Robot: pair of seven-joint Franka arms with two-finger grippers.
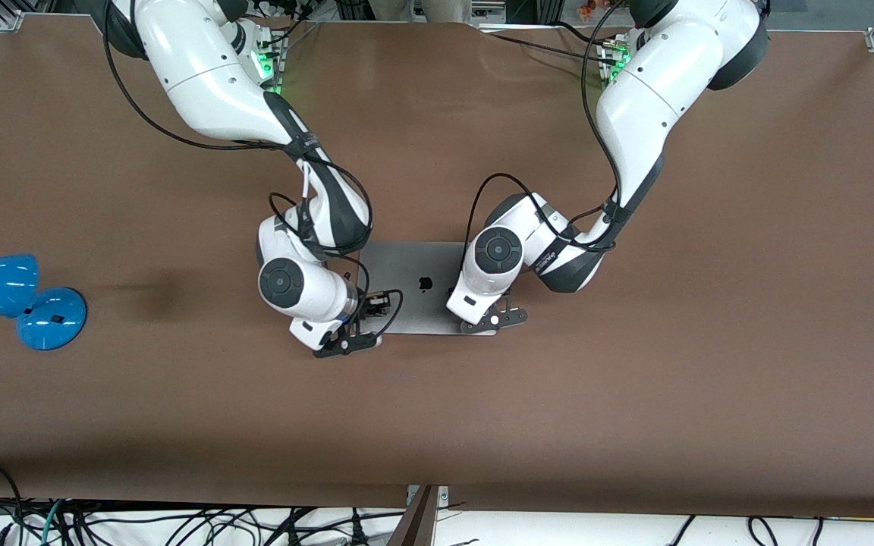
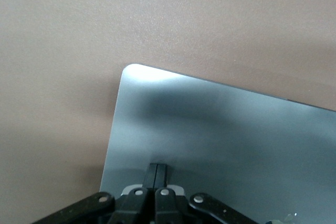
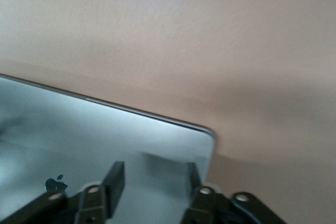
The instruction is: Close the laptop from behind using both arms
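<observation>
The silver-grey laptop (image 1: 414,265) lies mid-table with its lid down flat and the black apple logo (image 1: 425,284) showing; keyboard and trackpad are hidden. My left gripper (image 1: 494,322) is over the lid's corner toward the left arm's end, at the edge nearer the front camera. In the left wrist view its fingers (image 2: 158,169) are shut together with their tips on the lid (image 2: 220,129). My right gripper (image 1: 346,343) is at the lid's other near corner. In the right wrist view it (image 3: 155,174) is open, fingers apart over the lid (image 3: 105,135).
A blue desk lamp (image 1: 20,299) lies on the brown table (image 1: 634,394) toward the right arm's end. Loose cables (image 1: 179,523) hang past the table edge nearest the front camera.
</observation>
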